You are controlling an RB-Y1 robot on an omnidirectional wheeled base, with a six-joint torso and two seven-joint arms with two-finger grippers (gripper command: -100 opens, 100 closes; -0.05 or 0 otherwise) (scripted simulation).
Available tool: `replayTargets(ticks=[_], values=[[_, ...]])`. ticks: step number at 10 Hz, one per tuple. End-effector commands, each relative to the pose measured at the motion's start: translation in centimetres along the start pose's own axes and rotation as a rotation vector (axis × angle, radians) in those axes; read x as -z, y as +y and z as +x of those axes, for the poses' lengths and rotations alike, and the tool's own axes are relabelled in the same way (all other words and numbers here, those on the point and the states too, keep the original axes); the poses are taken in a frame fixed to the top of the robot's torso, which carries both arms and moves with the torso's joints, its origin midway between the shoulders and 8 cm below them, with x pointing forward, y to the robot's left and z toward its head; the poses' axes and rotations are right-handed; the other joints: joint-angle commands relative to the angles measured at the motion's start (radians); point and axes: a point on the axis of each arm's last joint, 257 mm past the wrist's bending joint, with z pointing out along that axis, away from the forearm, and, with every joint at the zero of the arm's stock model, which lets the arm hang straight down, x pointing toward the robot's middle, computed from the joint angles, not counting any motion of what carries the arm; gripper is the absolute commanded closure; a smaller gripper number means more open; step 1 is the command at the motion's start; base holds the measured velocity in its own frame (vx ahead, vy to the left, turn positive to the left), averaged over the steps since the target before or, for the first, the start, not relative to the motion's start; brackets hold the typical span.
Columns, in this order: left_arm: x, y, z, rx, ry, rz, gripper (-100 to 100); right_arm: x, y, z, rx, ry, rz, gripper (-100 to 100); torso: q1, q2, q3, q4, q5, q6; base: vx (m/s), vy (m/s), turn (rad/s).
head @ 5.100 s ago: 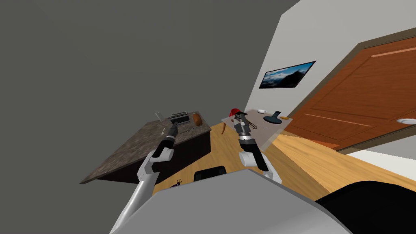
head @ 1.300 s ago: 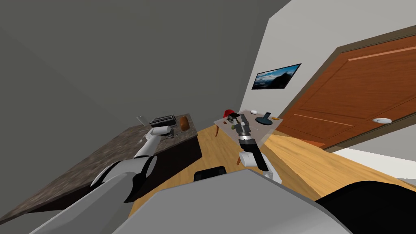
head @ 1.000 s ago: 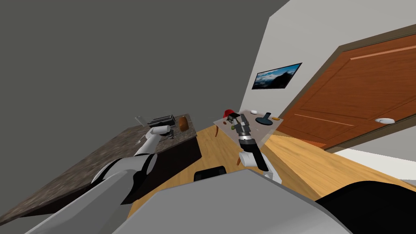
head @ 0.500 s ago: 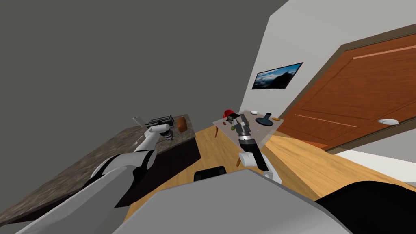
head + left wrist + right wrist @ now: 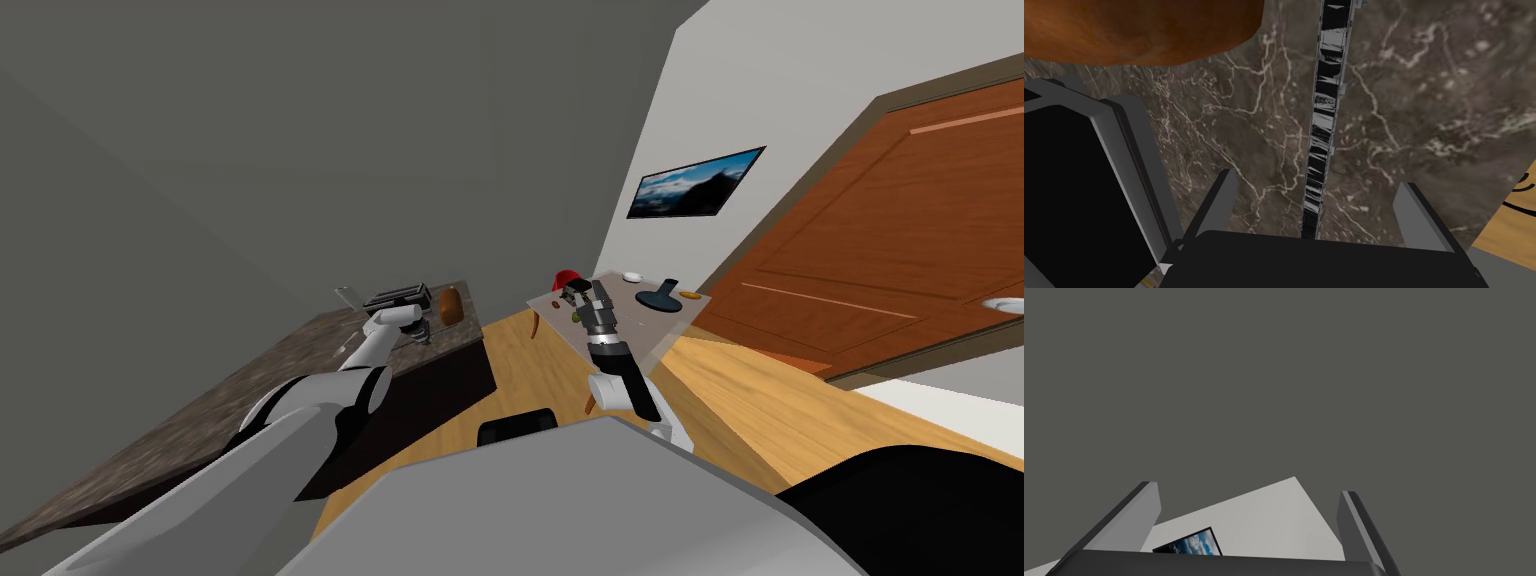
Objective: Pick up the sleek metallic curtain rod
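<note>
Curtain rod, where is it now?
In the left wrist view, the curtain rod lies on the dark marbled counter, between the fingers of the open left tool.

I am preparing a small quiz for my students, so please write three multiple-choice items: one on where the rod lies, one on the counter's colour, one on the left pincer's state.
1. Where does the rod lie?
A. in a drawer
B. on the counter, between the left pincer's fingers
C. on a chair

2. What colour is the counter?
A. white
B. blue
C. dark brown with pale veins

3. How is the left pincer?
A. open
B. shut on the rod
C. shut on nothing

Answers:
1 B: the left wrist view shows it flat on the veined top, between the fingers.
2 C: the top around the rod shows it.
3 A: the fingers stand wide apart, neither touching the rod.
</note>
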Motion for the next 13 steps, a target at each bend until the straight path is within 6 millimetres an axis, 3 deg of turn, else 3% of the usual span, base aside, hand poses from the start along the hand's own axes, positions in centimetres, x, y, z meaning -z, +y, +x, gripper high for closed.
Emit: replayTargets(ticks=[1,2,7,8,9,13], values=[[-0.2,-0.3,0.7,-0.006,0.004,0.003,-100,0.0,0.0,0.0,0.000,0.000,0.000,0,0.000,0.000,0.000,0.000,0.000,0.000,0.018,0.032,0.033],[-0.2,-0.2,0.7,-0.005,0.003,0.000,-100,0.0,0.0,0.0,0.000,0.000,0.000,0,0.000,0.000,0.000,0.000,0.000,0.000,0.003,0.017,-0.014],[-1.3,0.6,7.0,-0.069,0.030,0.002,-100,0.0,0.0,0.0,0.000,0.000,0.000,0,0.000,-0.001,0.000,0.000,0.000,0.000,0.028,0.041,0.126],[-1.2,0.5,6.5,-0.062,0.028,0.003,-100,0.0,0.0,0.0,0.000,0.000,0.000,0,0.001,-0.001,0.000,0.000,0.000,0.000,0.016,0.018,0.021],[-1.2,0.5,6.5,-0.062,0.028,0.003,100,0.0,0.0,0.0,0.000,0.000,0.000,0,-0.001,0.001,0.000,0.000,0.000,0.000,0.000,0.000,0.000],[-1.1,0.5,6.5,-0.061,0.028,0.003,100,0.0,0.0,0.0,0.000,0.000,0.000,0,-0.002,0.001,0.001,0.000,0.000,0.001,0.000,0.000,0.000]])
